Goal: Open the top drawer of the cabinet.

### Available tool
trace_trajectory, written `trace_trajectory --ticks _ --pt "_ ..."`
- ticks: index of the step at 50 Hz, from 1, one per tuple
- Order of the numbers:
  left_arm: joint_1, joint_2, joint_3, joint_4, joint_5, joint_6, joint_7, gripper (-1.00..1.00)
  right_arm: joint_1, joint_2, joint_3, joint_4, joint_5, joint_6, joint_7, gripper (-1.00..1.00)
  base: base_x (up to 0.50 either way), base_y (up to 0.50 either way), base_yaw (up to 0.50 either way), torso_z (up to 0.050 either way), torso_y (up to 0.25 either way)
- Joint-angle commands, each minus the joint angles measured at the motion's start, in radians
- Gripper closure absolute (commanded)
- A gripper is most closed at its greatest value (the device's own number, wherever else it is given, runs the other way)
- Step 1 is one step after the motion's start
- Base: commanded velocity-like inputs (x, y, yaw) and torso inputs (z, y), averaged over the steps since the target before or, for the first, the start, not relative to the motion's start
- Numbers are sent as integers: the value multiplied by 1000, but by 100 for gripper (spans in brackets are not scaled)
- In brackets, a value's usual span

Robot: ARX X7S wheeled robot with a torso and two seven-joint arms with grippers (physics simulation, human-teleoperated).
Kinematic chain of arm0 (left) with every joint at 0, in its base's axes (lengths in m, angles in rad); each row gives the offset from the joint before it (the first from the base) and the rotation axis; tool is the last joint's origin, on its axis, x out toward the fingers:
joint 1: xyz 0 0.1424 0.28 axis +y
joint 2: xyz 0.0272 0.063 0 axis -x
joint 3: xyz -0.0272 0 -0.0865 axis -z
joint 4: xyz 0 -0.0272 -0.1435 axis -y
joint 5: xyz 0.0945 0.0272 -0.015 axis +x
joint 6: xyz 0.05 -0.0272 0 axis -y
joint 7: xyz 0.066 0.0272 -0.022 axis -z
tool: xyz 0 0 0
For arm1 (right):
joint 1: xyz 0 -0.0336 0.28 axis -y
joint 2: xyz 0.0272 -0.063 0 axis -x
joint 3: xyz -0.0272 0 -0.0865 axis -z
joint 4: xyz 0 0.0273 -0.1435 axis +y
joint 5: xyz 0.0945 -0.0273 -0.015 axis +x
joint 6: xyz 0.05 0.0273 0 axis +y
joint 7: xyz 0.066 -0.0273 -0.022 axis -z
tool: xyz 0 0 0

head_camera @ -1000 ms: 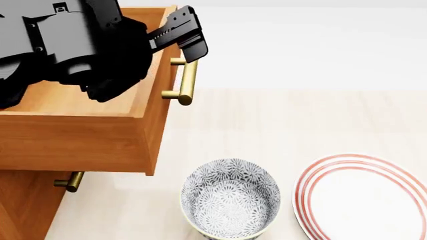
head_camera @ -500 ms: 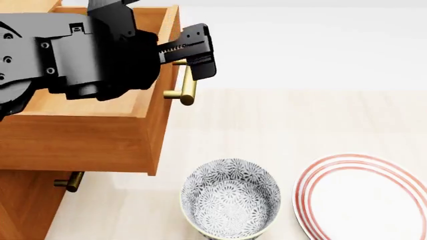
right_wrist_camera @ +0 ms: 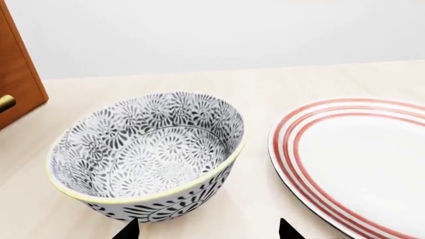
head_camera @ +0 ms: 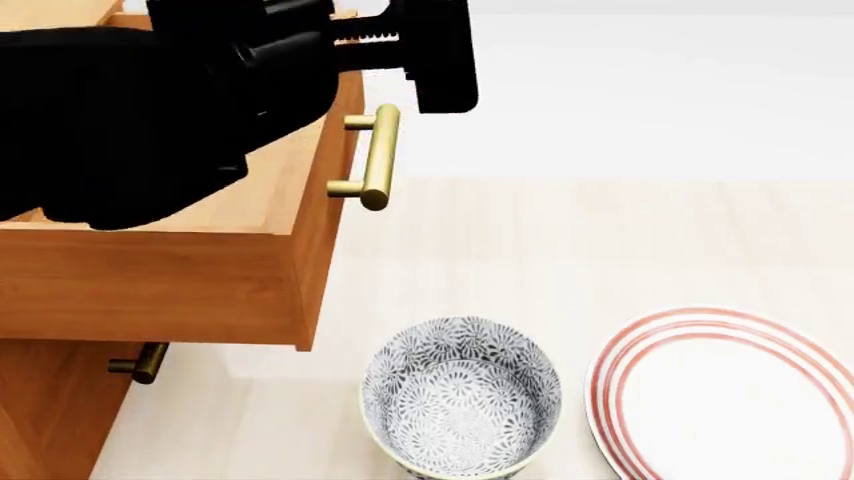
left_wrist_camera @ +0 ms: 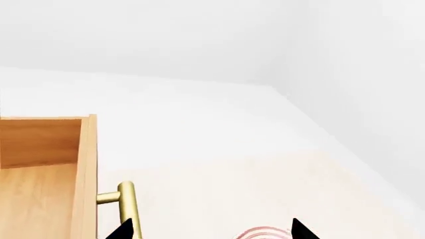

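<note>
The top drawer [head_camera: 200, 250] stands pulled well out of the cabinet [head_camera: 47, 410], its bare wooden inside showing. Its brass handle [head_camera: 378, 157] lies just below the left gripper [head_camera: 434, 60], apart from it; the jaws are spread and hold nothing. In the left wrist view the two dark jaw tips of that gripper [left_wrist_camera: 207, 234] sit at the frame's edge, one beside the handle [left_wrist_camera: 129, 209] and the other well off it, with the drawer's front [left_wrist_camera: 85, 174] alongside.

The right gripper [right_wrist_camera: 206, 230] hangs low over the surface [right_wrist_camera: 279, 79], jaws parted and empty. The patterned bowl [right_wrist_camera: 149, 154] sits just ahead of one tip, and the red-ringed plate [right_wrist_camera: 359, 159] lies beside the other. A lower drawer's handle [head_camera: 140, 363] shows under the pulled-out drawer.
</note>
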Motion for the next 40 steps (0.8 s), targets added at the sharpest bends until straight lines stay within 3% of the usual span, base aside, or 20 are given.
trace_trajectory --ticks 1,10,17,29,30,40 --pt "50 -45 -34 257 9 36 -28 -100 2 -19 21 7 -15 -2 -20 -100 0 0 0 0 0" --pt "154 -105 -43 471 -19 48 -68 -100 1 -18 16 6 -14 1 -19 -100 0 0 0 0 0" --pt "225 -175 -38 693 48 53 -66 -100 -2 -19 13 7 -14 0 -18 -100 0 0 0 0 0" --pt "274 -259 14 943 377 56 -56 -100 -2 -18 9 10 -12 -1 -19 -100 0 0 0 0 0" --pt "292 -274 25 975 457 66 -66 -100 -2 -18 9 12 -12 -2 -20 -100 0 0 0 0 0" --pt "470 -345 127 1023 728 155 5 -100 -3 -16 7 5 -5 8 -14 -100 0 0 0 0 0"
